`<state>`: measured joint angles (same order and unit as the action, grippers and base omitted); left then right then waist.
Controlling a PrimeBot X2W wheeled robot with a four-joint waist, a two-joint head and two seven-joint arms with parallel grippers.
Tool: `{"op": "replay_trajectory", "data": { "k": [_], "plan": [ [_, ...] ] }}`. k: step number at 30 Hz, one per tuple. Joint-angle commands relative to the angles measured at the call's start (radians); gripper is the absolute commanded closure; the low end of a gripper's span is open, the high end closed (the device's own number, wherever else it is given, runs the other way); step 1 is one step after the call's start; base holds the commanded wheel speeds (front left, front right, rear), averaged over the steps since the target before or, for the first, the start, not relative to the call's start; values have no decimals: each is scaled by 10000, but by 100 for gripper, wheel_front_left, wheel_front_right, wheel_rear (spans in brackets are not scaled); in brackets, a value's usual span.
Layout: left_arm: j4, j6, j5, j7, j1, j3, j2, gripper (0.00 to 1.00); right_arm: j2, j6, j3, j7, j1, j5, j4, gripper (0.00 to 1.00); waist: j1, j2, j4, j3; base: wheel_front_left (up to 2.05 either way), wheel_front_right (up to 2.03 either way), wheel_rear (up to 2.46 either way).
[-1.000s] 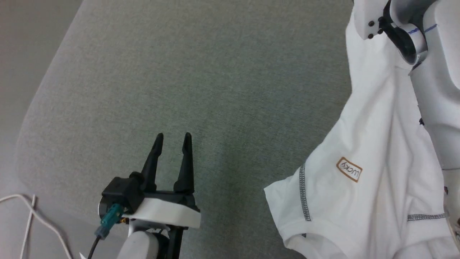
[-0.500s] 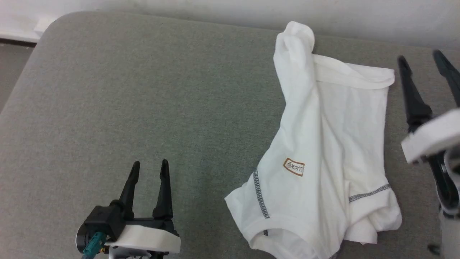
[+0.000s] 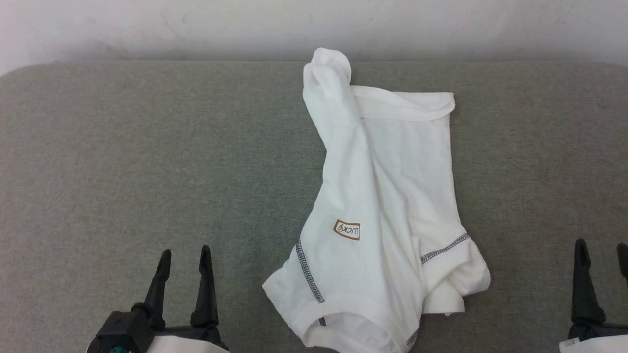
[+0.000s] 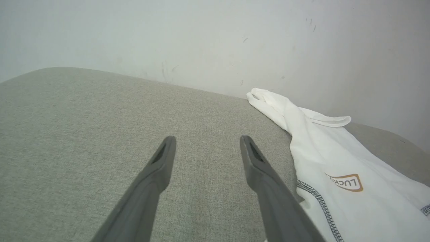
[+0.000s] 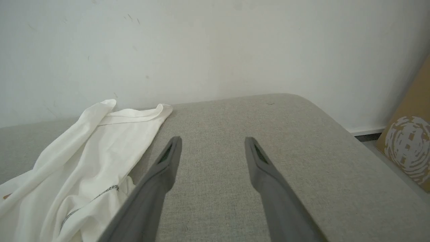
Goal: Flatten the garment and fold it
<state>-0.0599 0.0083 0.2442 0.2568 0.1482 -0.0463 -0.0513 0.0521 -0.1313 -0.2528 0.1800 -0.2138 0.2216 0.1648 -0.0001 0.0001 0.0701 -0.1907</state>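
While the shirt lies crumpled from the cushion's back edge to front, left gripper and right gripper flank it, spread empty over bare cushion.

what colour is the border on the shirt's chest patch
Brown, on the white garment; its patch shows best in the left wrist view.

The garment lies rumpled on the grey worktop, collar nearest, brown-bordered patch up. The left claw and right claw stand spread at the lower corners, clear of it.
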Motion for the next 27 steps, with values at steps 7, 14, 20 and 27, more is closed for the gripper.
{"op": "replay_trajectory", "data": {
  "k": [7, 14, 20, 27],
  "plan": [
    [283, -532, -202, -221, -52, -289, -131, 0, -17, 6, 200, 391, 467, -137, -519, 0, 1, -1, -277, 280, 0, 0, 0],
    [250, -1185, 262, -3392, -426, -1411, -943, 0, -17, 6, 389, 379, 639, -124, -713, 0, 1, -1, -219, 205, 0, 0, 0],
    [423, -1308, 361, -4754, -729, -2104, -1545, 0, -18, 6, 622, 332, 675, 5, -900, 0, 1, -1, -252, 98, 0, 0, 0],
    [1115, -1360, 743, -5466, -1335, -2844, -1586, 0, -18, 6, 643, 207, 763, -72, -925, 0, 1, -1, -348, 41, 0, 0, 0]
  ]
}}
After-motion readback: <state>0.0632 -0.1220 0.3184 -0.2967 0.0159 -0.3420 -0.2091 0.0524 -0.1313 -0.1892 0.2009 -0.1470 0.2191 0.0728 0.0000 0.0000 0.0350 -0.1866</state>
